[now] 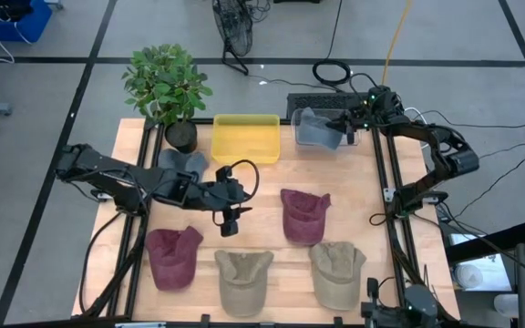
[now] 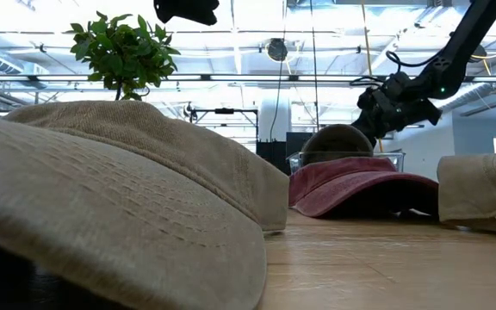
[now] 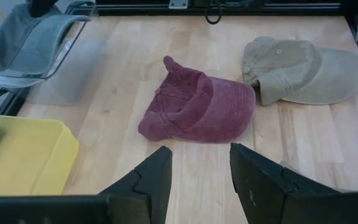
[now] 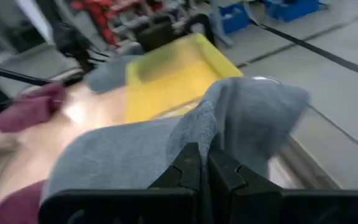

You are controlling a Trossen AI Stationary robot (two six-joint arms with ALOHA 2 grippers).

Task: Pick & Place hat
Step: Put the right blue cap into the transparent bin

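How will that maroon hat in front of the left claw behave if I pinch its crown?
Probably floppy: the maroon hat already lies crumpled, its crown caved in, so the fabric should fold between the open left claw. Its brim looks stiffer and may hang down. Likely light, so it could slide on the smooth wooden table if nudged first.

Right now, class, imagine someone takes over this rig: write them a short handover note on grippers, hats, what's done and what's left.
Right gripper: shut on the grey hat, holding it over the clear bin.
Left gripper: open, empty, mid-table, facing the maroon hat.
Yellow bin: looks empty.
On the table: another grey hat by the potted plant, second maroon hat, two tan hats.
Done: one grey hat nearly binned.
Left: release it, then place the rest.
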